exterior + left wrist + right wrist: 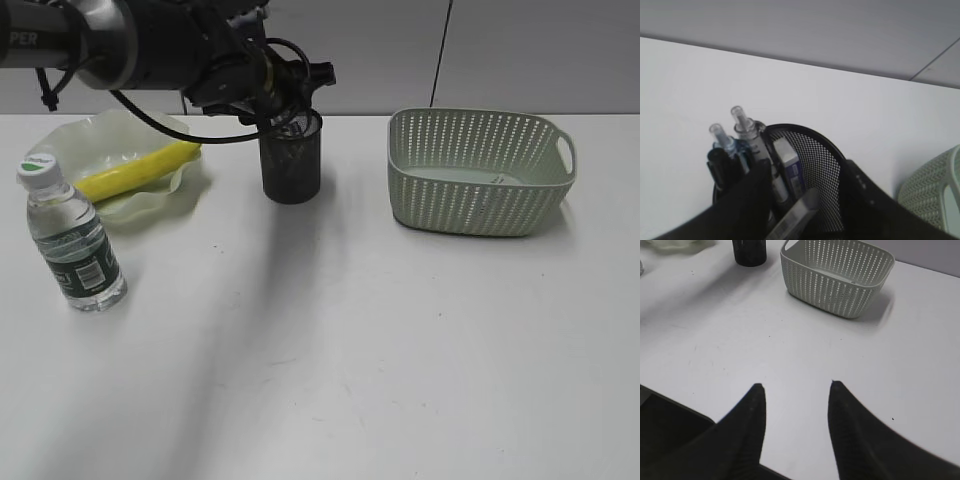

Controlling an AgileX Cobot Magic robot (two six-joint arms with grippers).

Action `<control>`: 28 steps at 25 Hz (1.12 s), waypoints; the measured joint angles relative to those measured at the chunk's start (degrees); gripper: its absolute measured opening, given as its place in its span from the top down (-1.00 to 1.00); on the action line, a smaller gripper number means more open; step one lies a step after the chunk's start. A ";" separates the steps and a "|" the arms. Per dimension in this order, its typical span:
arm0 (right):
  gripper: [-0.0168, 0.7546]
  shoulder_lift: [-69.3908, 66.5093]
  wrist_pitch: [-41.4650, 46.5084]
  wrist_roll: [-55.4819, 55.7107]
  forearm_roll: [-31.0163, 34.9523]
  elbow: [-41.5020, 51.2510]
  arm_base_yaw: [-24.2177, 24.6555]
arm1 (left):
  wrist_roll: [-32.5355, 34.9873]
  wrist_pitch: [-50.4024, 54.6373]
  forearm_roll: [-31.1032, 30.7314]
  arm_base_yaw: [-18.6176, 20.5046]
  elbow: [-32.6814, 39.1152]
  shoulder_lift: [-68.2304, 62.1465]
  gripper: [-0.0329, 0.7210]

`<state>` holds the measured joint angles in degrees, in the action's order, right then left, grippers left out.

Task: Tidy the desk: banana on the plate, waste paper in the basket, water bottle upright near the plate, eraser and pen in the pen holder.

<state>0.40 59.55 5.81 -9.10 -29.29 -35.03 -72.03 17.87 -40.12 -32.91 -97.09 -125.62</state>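
White table stretches out bare in front, and on it the banana lies in the ruffled plate at the far left, its long axis slanting up to the right, while the water bottle stands upright just in front of the plate. Beside the plate, pens and an eraser stand on end in the pen holder, tips up, with the left tool spread over its rim holding nothing. Off to the right sits the basket, and the right tool hovers parted and empty above bare table.

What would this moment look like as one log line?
left jaws open over pen holder | pens, eraser inside | banana on plate | bottle upright | right jaws open, empty
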 joint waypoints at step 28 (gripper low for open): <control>0.08 0.00 0.00 -0.05 0.00 0.00 0.00 | 48.48 51.20 20.28 0.00 10.59 58.53 0.08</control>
<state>0.40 59.55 5.76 -9.10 -29.29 -35.03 -23.55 69.08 -19.84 -32.91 -86.49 -67.09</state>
